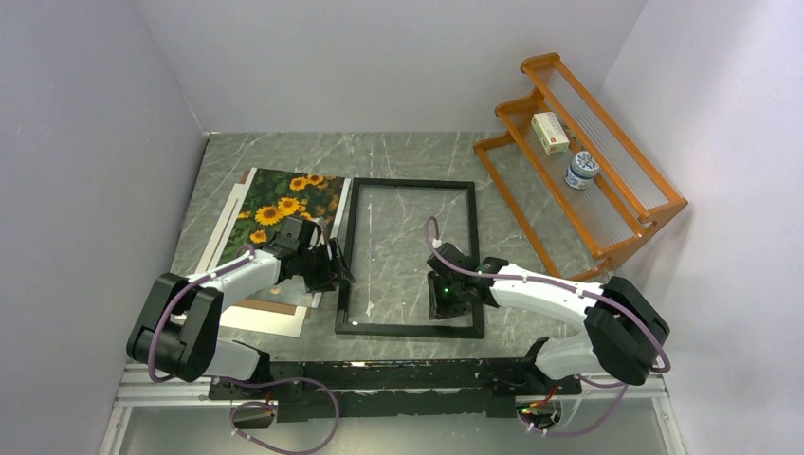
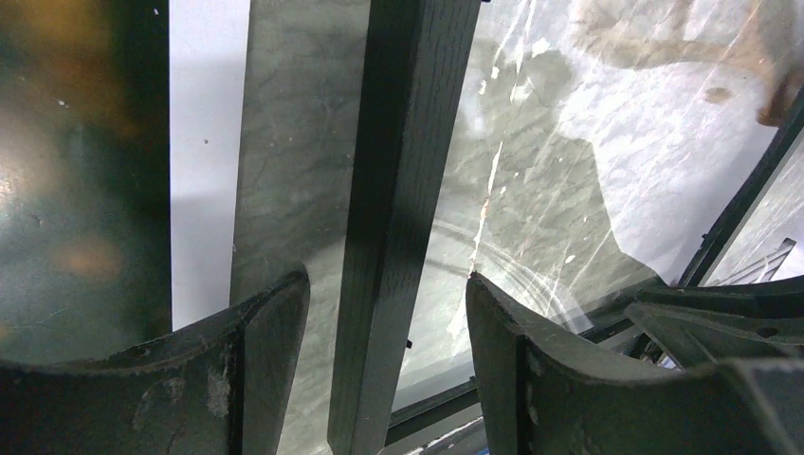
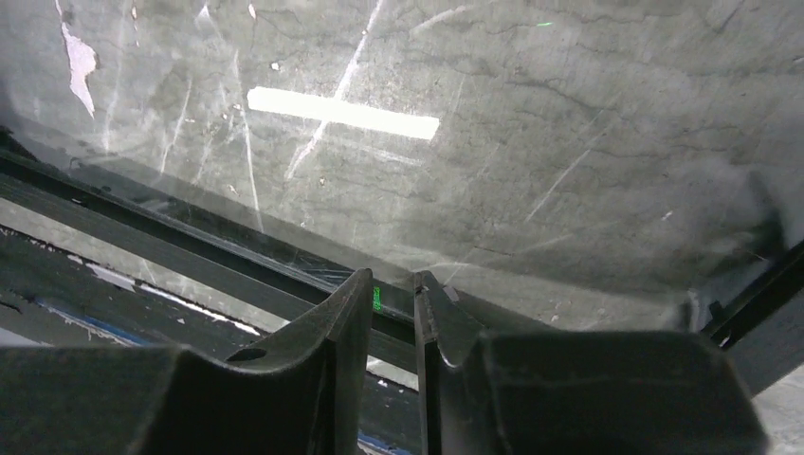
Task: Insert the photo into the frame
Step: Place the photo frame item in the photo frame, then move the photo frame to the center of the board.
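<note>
Frame [image 1: 412, 183] lies flat on the surface [image 1: 417, 152], its left bar inside my wide left gripper [image 2: 389, 284]. My right gripper [image 3: 392, 280], narrow and empty, hangs over it. Photo [image 1: 284, 204] lies at 11 o'clock from my left gripper.

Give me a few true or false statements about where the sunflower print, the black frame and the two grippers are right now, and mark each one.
1. The flat sunflower print lies inside the thin-edged black rectangular frame. False: it lies to the left of the frame, outside it.
2. The left gripper is open, with the frame's left rail between its fingers. True.
3. The orange wooden rack has nothing on it. False: it holds a small white box and a blue-and-white jar.
4. The right gripper is at the frame's near end, over the clear pane. True.
5. The grey marble table shows through the frame's pane. True.
</note>
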